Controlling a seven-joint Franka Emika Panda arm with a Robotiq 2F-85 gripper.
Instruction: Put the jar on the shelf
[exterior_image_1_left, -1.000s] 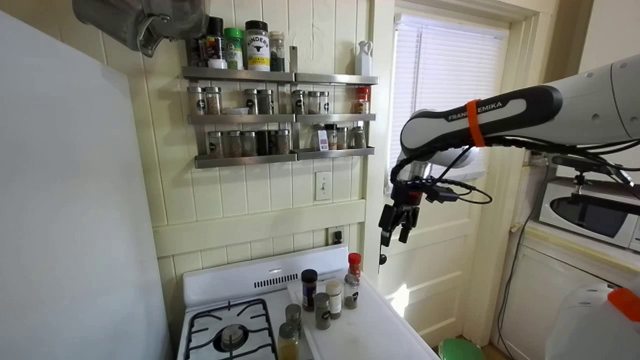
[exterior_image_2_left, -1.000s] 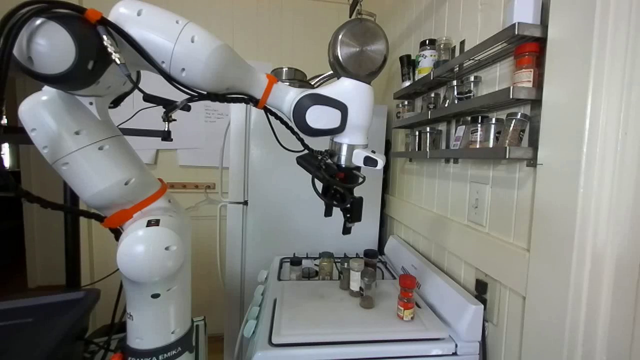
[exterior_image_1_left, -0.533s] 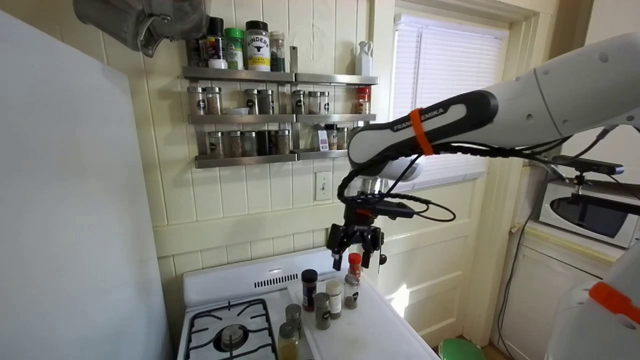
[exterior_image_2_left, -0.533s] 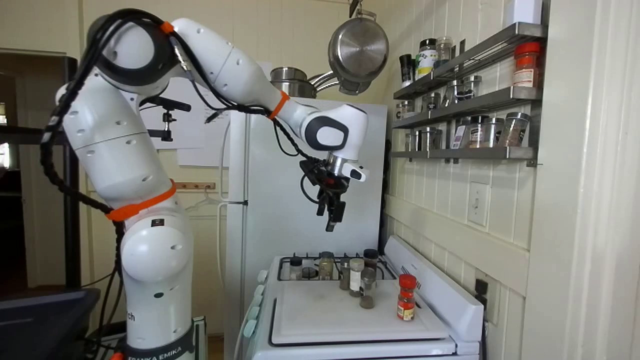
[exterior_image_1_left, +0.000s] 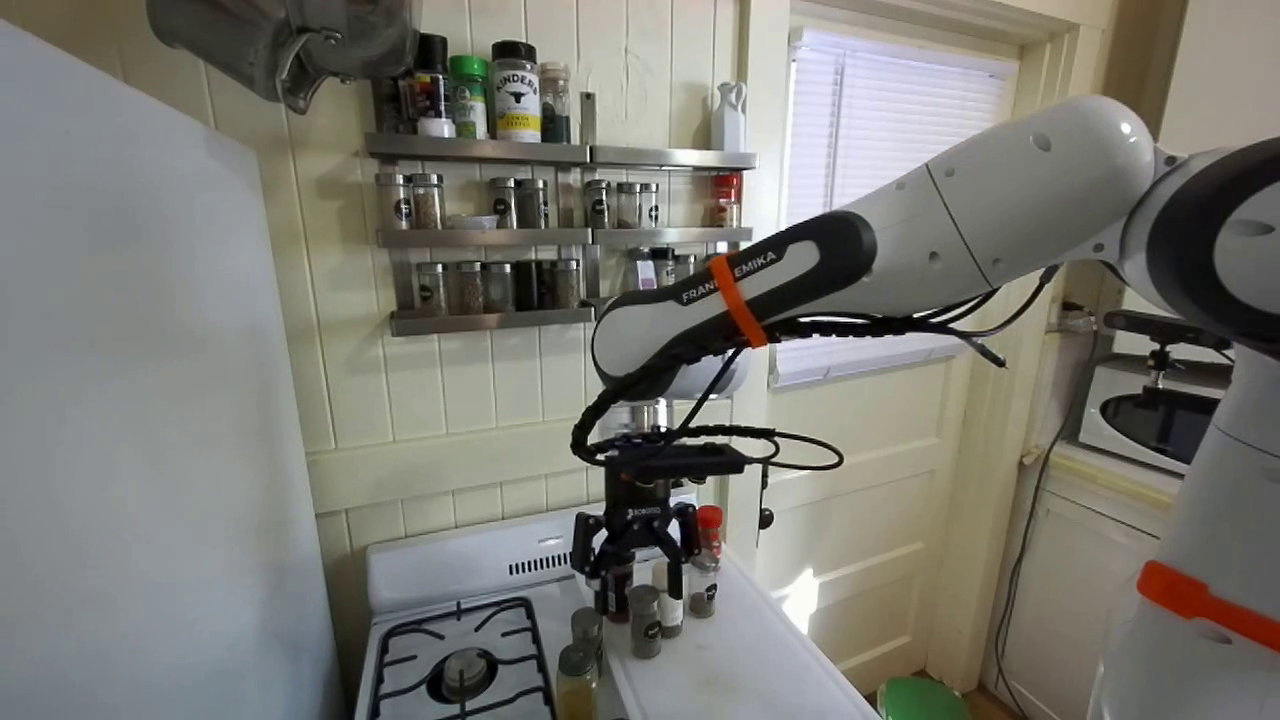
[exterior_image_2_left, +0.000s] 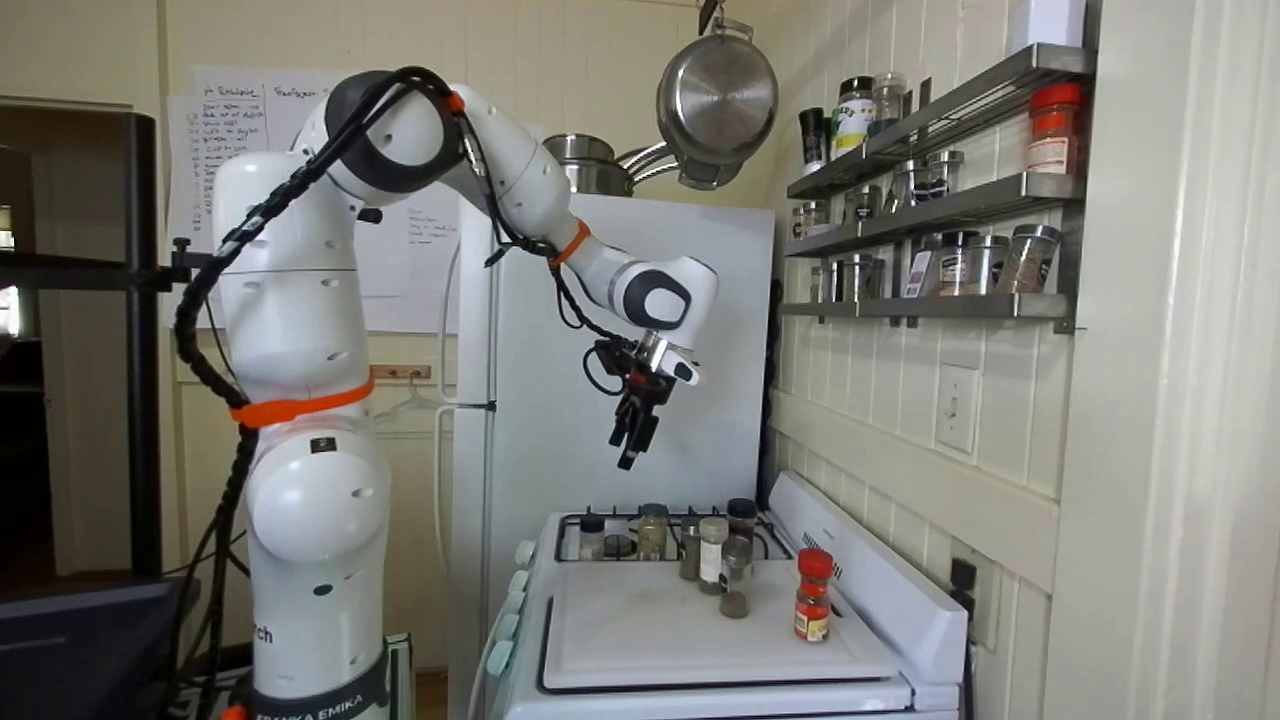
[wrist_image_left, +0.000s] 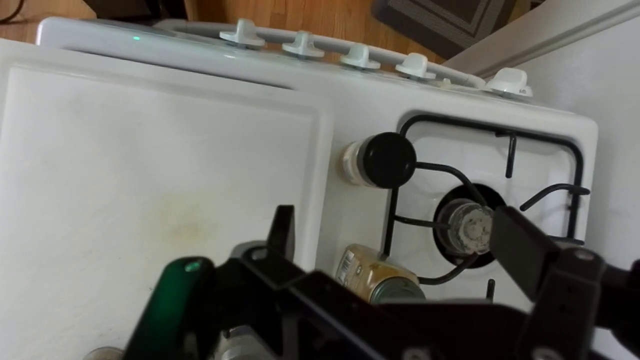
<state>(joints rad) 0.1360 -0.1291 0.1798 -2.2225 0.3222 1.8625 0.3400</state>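
Several spice jars stand on the white stove: a grey-lidded jar (exterior_image_1_left: 645, 625), a clear jar (exterior_image_2_left: 735, 580), a red-capped jar (exterior_image_2_left: 812, 600), a black-lidded jar (wrist_image_left: 389, 160) and a yellowish jar with a grey lid (wrist_image_left: 360, 270). I cannot tell which one the task means. My gripper (exterior_image_1_left: 640, 590) is open and empty, pointing down above the stove; in an exterior view (exterior_image_2_left: 626, 450) it hangs clear of the jars. In the wrist view the yellowish jar shows between the spread fingers, below them and partly hidden. The shelf (exterior_image_1_left: 480, 322), a silver wall rack lined with jars, also shows elsewhere (exterior_image_2_left: 940, 306).
A white cover (exterior_image_2_left: 640, 640) lies over part of the stove. A black burner grate (wrist_image_left: 575, 165) is beside it. The refrigerator (exterior_image_2_left: 620, 400) stands at the stove's far side. Metal pans (exterior_image_2_left: 717, 100) hang overhead. The stove's back panel (exterior_image_2_left: 870, 580) rises along the wall.
The arm has swung over the stove and lowered, moving left in both exterior views. The gripper is open and has turned so its fingers spread across an exterior view. The jars have not moved.
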